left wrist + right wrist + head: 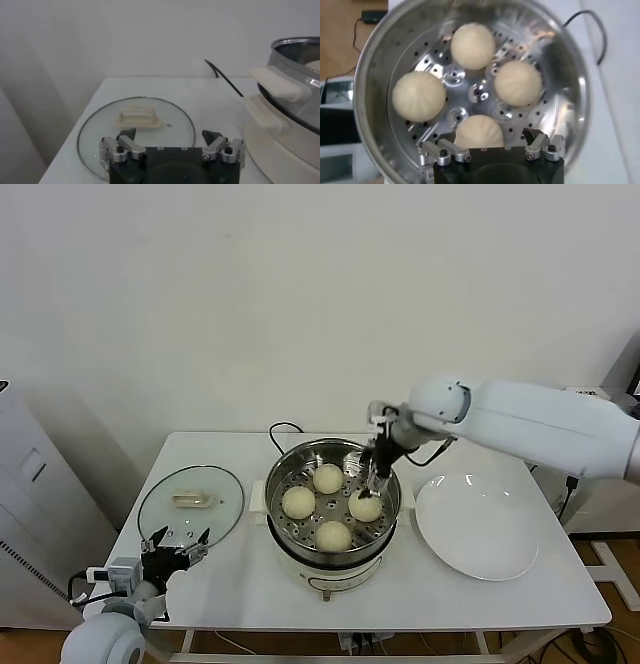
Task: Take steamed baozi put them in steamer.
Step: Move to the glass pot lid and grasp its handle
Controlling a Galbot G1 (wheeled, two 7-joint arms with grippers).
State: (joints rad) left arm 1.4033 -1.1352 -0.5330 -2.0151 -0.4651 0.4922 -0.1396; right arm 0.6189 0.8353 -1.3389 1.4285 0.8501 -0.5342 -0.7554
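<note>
My right gripper (492, 146) hangs spread over the fourth cream-white round bun (479, 132) in the shiny steel steamer (283, 469). I'd lift straight up, clear of the rim. Left gripper (171, 145) idles apart near the desk (240, 584) edge.

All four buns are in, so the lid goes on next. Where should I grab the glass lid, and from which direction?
Grip the cream handle bar at the centre of the glass lid, coming straight down from above. The lid lies flat on the table with the handle facing up, and its thin rim gives little to pinch. The open left claw, beside it, looks best placed.
</note>
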